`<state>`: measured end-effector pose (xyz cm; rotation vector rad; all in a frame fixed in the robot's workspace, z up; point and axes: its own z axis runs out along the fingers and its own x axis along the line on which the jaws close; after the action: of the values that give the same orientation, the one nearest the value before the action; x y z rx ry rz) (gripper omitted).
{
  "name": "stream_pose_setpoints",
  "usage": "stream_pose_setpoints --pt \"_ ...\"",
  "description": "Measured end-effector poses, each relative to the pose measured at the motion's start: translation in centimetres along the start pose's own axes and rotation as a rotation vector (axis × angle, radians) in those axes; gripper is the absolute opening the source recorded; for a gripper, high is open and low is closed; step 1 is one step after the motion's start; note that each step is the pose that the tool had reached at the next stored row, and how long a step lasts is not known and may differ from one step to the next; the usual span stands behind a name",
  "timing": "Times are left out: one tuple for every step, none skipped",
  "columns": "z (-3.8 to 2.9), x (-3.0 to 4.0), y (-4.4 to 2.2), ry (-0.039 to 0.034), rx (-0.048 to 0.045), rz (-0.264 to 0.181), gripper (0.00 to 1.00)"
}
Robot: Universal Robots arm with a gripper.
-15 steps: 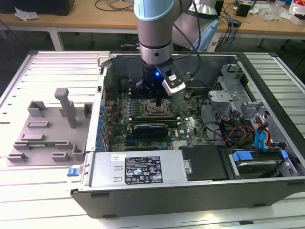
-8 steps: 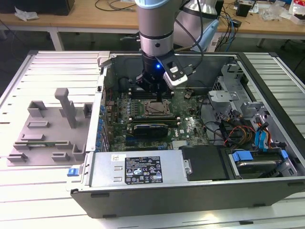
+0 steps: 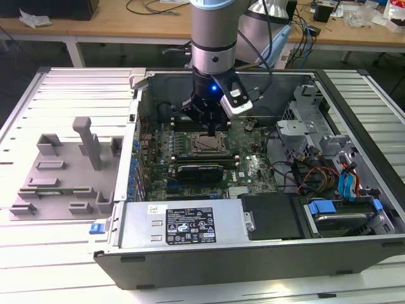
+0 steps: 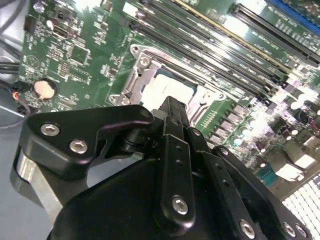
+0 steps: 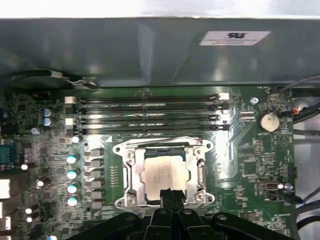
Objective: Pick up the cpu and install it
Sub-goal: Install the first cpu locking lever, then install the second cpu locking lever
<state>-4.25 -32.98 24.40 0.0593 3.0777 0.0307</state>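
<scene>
**CPU seated in socket, claw just above**

Near edge of the cpu (image 5: 164, 173) hidden behind the gripper (image 5: 168, 194) in the first wrist view; partly masked likewise in the second wrist view (image 4: 167, 92). Fingers pressed together, empty. Chip lying flat inside the socket frame (image 5: 129, 172) on the motherboard (image 3: 253, 166), directly beneath the fingertips.

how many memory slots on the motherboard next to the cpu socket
4 memory slots, stacked parallel between the cpu and the case wall in the first wrist view.
</scene>
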Motion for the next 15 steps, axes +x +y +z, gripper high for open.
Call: stream_pose_setpoints --pt "0.01 0.00 0.03 0.0000 0.0001 0.000 0.11" --pt "0.00 0.00 0.05 0.0000 0.0001 0.000 0.11" --pt "0.00 0.00 0.05 0.0000 0.0001 0.000 0.11" --pt "0.01 0.00 0.07 0.0000 0.0001 0.000 0.11" --pt "0.01 0.00 0.08 0.0000 0.0002 0.000 0.11" --pt "0.01 0.00 0.15 0.0000 0.0005 0.000 0.11" --pt "0.01 0.01 0.21 0.0000 0.0007 0.000 0.11" --pt "0.01 0.01 0.21 0.0000 0.0008 0.000 0.11" --pt "0.01 0.01 0.22 0.0000 0.0008 0.000 0.11" --pt "0.01 0.01 0.25 -0.0001 0.0009 0.000 0.11" --pt "0.01 0.01 0.26 0.0000 0.0009 0.000 0.11" --pt "0.01 0.01 0.29 0.0000 0.0010 0.000 0.11" --pt "0.01 0.01 0.32 0.0000 0.0012 0.000 0.11" --pt "0.01 0.01 0.32 -0.0001 0.0012 0.000 0.11" --pt "0.02 0.01 0.32 -0.0001 0.0011 0.000 0.11"
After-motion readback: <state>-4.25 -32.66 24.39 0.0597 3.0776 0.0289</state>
